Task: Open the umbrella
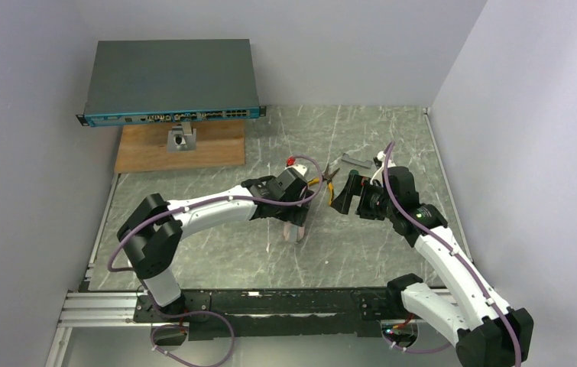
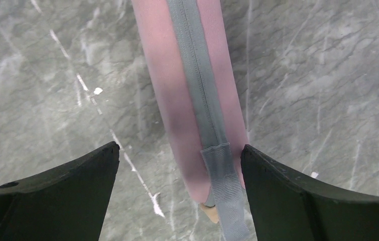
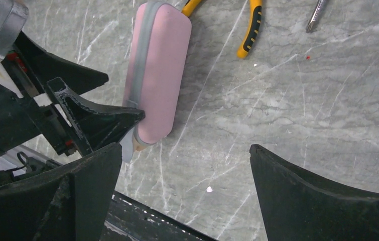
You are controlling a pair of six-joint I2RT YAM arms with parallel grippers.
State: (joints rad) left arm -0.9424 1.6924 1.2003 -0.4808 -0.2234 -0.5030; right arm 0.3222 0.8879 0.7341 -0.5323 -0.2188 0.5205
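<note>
Lying flat on the grey marbled table [image 1: 216,248], near its middle, the umbrella [image 3: 159,70] is folded up and zipped inside a pale pink sleeve [image 2: 159,75] with rounded ends. A grey zipper band [image 2: 197,85] runs the length of the sleeve and ends in a ribbed grey pull tab [image 2: 225,186]. A small tan bit [image 2: 210,213] pokes out at that same end. The left claw [image 2: 178,150] hangs right over this end, spread wide, with the sleeve lying between its two black fingers [image 2: 56,196]. The left wrist view shows the zipper and tab close up, with one finger just beside the sleeve's edge, but nothing past the stone around it. The right wrist view shows the sleeve from the side, almost whole, with the tip of one left finger meeting its flank; whether it presses or only brushes I cannot tell. That view also takes in a pair of pliers [image 3: 251,30] with yellow and black grips and the tip of a screwdriver [image 3: 316,12], both on the table beyond the sleeve's far end. The right claw [image 3: 184,148] is spread wide too, over bare stone just beside the sleeve, holding nothing. Only the overhead view shows both arms reaching in toward the middle, the sleeve mostly hidden under the left one. It also shows a flat grey network box [image 1: 170,80] at the back left, above a wooden board [image 1: 216,149].
</note>
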